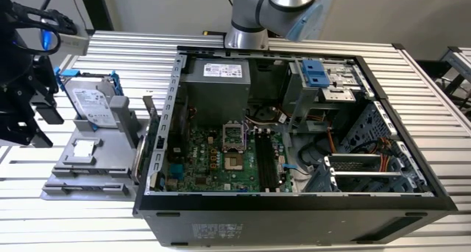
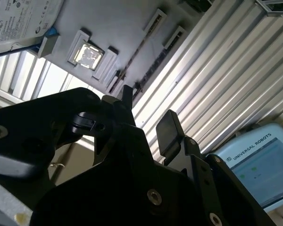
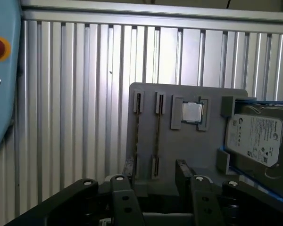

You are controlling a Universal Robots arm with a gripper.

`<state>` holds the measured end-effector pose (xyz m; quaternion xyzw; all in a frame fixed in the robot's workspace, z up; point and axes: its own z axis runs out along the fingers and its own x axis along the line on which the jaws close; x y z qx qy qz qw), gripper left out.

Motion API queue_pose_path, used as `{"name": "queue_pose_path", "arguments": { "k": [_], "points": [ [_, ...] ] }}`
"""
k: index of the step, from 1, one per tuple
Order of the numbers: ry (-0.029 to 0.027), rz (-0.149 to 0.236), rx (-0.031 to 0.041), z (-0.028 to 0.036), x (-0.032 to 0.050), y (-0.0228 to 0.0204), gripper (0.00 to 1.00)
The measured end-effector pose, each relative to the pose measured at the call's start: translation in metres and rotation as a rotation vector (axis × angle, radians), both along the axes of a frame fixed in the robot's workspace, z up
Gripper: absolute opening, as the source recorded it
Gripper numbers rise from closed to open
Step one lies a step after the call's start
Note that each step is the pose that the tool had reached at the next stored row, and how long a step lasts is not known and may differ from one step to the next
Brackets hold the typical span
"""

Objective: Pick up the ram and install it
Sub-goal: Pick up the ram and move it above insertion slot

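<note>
Ribbed aluminium tabletop [image 1: 132,53] carries a grey parts tray [image 3: 188,150]. On it the ram [image 3: 158,136] stands on its long edge in one of two grooves near the tray edge farthest from the hard drive [image 3: 257,136], probably so fingers can close on its flat faces. The gripper [image 3: 154,167] hangs at the tray's edge, jaws wide and empty, bracketing the ram's line without touching. A processor chip [image 3: 192,112] sits between ram and drive. The open computer case [image 1: 294,125] stands just beside the tray.

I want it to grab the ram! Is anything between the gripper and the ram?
Nothing visible is in the way. The open gripper faces the ram, which stands on edge in the grey holder, uncovered.
</note>
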<state>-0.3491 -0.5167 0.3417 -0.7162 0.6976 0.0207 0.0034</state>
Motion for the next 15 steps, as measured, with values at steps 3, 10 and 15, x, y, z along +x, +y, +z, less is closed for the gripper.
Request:
{"name": "queue_pose_path", "arguments": {
  "k": [3, 10, 15],
  "points": [
    [-0.0001, 0.000, 0.0000, -0.0043, 0.0000, 0.0000, 1.00],
    [-0.0002, -0.001, -0.0001, -0.0136, -0.0001, 0.0001, 1.00],
    [-0.0003, -0.002, 0.0000, -0.0202, 0.0000, 0.0000, 1.00]
  ]
}}
